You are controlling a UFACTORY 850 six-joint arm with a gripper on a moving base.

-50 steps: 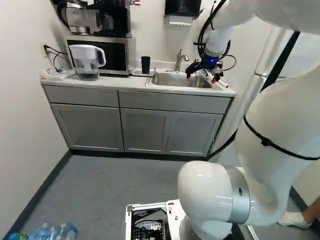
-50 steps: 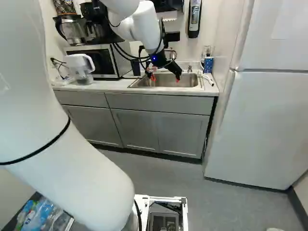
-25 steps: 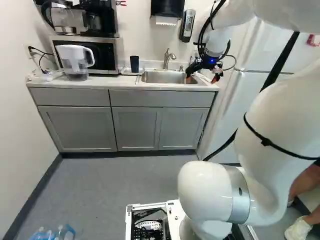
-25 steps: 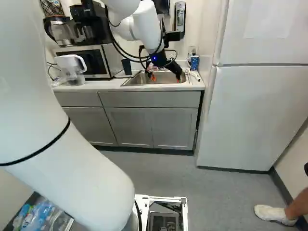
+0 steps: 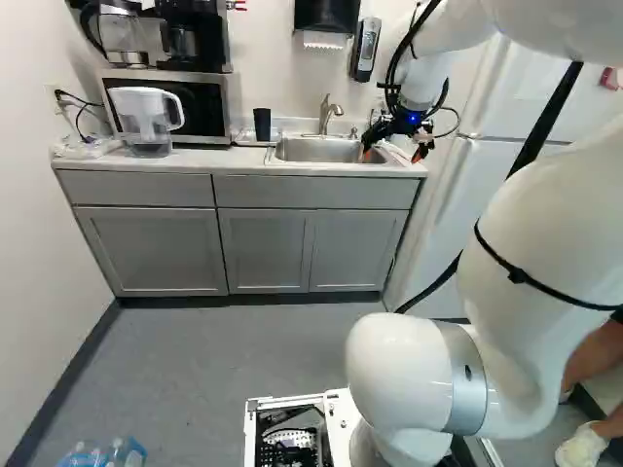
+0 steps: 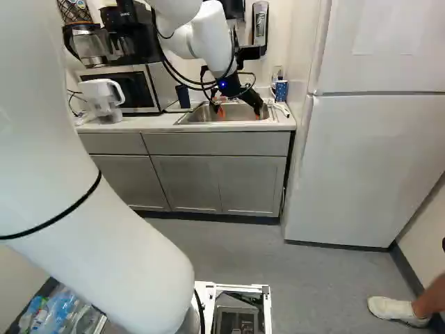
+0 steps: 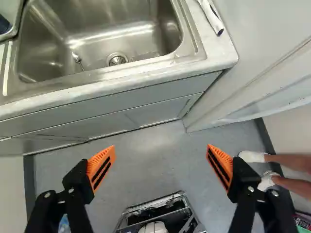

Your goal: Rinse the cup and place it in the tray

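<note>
My gripper (image 5: 394, 152) hangs at the right part of the sink (image 5: 332, 149) in the left base view. In the wrist view the gripper (image 7: 161, 149) stands wide open with nothing between its orange pads; floor shows between and beneath them, and the counter front lies ahead. The dark cup (image 5: 262, 125) stands upright on the counter left of the sink, at the tray (image 7: 15, 28). Only a dark piece of the cup (image 7: 4, 24) shows over the tray in the wrist view. The cup's inside is hidden.
The faucet (image 5: 329, 112) rises behind the basin. A water pitcher (image 5: 145, 121) and a microwave (image 5: 195, 105) are left of the cup. The refrigerator (image 6: 368, 160) stands right of the counter. A white tube-like item (image 7: 212, 17) lies beside the sink. A person's foot (image 6: 398, 309) is at the right.
The base has moved, and the whole scene has shifted left in both base views, mostly in the earlier half second. The arm holds its pose against its lowest joint; the gripper has stayed open.
</note>
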